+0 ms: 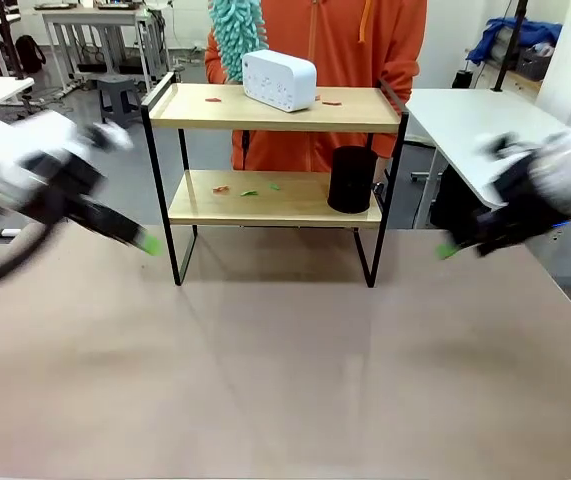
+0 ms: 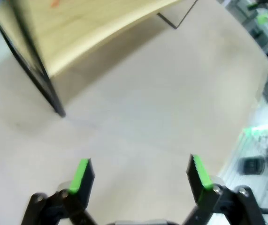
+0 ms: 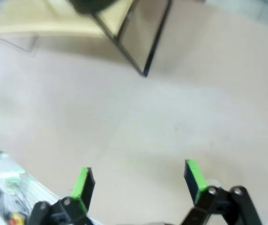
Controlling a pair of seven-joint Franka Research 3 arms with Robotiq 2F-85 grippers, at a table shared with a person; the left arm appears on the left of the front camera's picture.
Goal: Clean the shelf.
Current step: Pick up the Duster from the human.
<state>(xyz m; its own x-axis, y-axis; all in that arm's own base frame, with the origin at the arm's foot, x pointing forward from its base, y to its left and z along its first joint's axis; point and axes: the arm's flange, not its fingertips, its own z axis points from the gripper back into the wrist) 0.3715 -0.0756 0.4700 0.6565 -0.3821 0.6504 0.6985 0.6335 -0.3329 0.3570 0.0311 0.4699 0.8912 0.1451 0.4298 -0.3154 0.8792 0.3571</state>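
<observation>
On the table, the shelf is set at the far side. A white box is seen on its top board, a black can on its lower board. Left of the shelf the left gripper is held wide apart and empty; right of it, the right gripper likewise.
</observation>
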